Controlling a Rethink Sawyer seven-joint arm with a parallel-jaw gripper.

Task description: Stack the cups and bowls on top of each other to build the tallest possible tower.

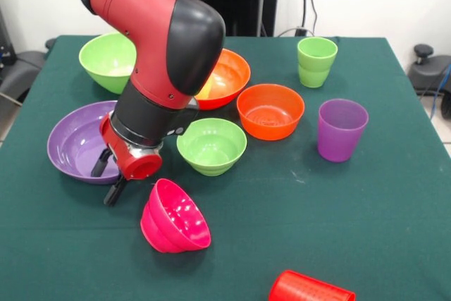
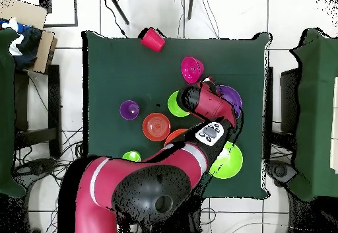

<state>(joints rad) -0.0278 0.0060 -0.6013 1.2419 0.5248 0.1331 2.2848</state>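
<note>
My gripper is open at the near right rim of the large purple bowl, one finger over the bowl and the other just outside it. The small magenta bowl lies tipped on its side just right of the gripper. The small lime green bowl and small orange bowl stand upright mid-table. The large orange bowl is partly hidden by the arm, with a bit of yellow showing in it. The large lime green bowl sits far left. The light green cup and purple cup stand upright.
The red cup lies on its side at the near table edge, also seen in the overhead view. The arm's bulky elbow hangs over the table's middle left. Chairs and cables stand around the green table.
</note>
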